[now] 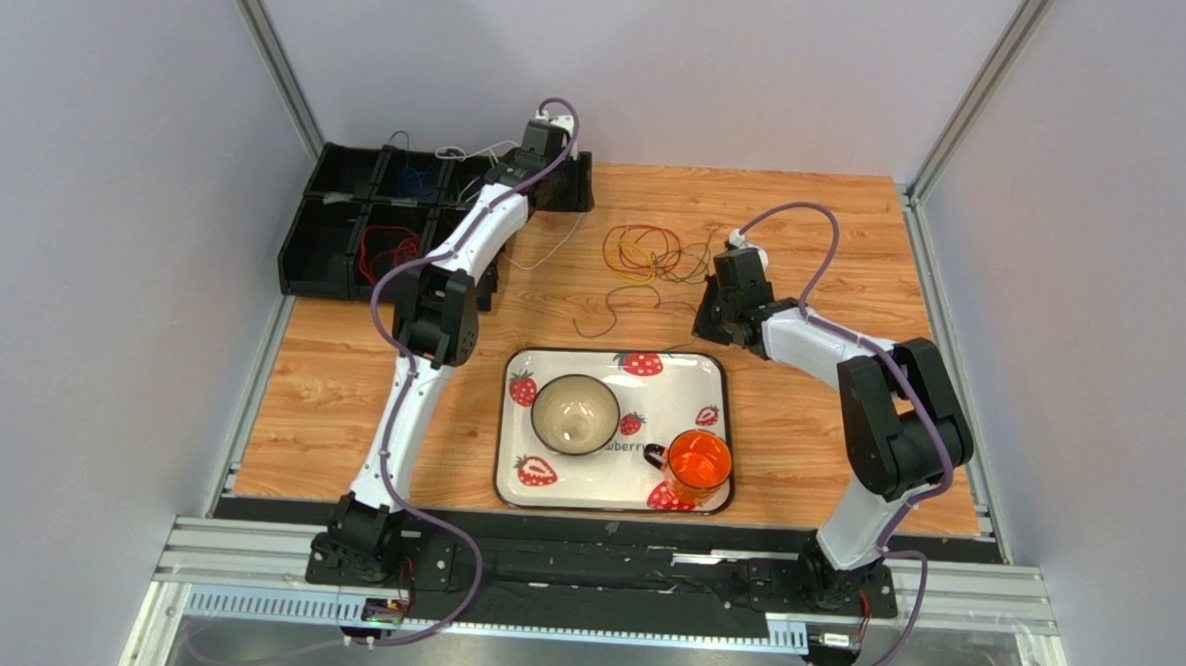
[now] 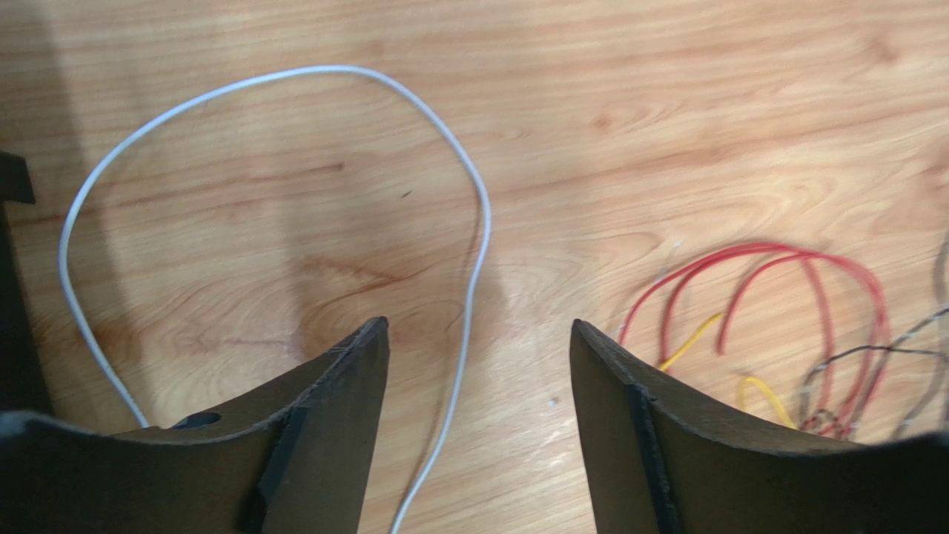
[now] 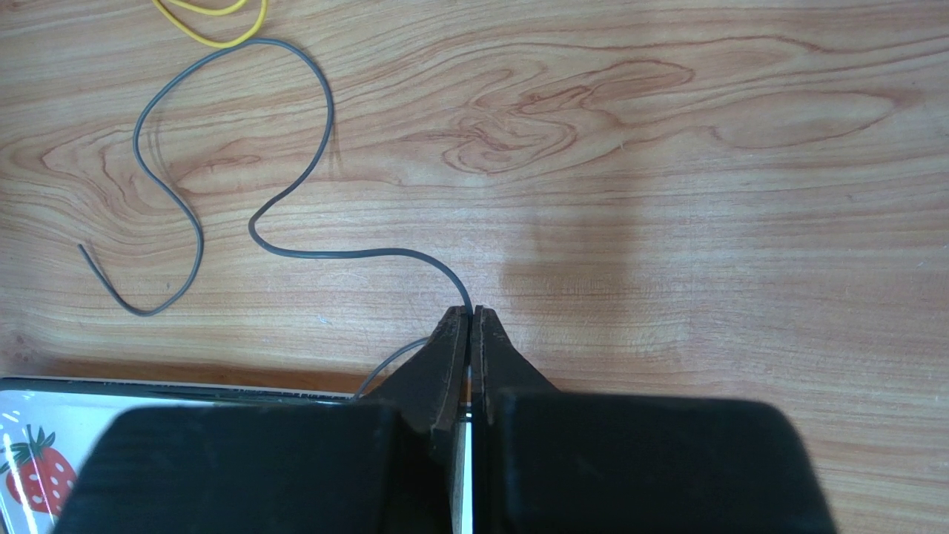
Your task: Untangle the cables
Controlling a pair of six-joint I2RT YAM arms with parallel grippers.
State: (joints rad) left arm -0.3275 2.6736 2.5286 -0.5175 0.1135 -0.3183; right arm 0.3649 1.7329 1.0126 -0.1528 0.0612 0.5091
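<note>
Pinching grey cable (image 3: 334, 255) w/ my R gripper (image 3: 469, 314), prob. to pull it clear of tangle (image 1: 645, 251); my L gripper (image 2: 479, 324) wide, straddling white cable (image 2: 487, 217), nothing held.

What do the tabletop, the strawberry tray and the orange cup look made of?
Tabletop: wood or wood-look laminate, satin; grain shows. Strawberry tray: probably glossy plastic or melamine; smooth white printed surface. Orange cup: translucent plastic or glass; light passes through.

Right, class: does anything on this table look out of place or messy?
Yes. A tangle of red, yellow and dark cables lies loose and unsorted on the far part of the table. Nearer the arms, a strawberry tray holding a bowl and an orange cup looks unrelated to cable work.
</note>
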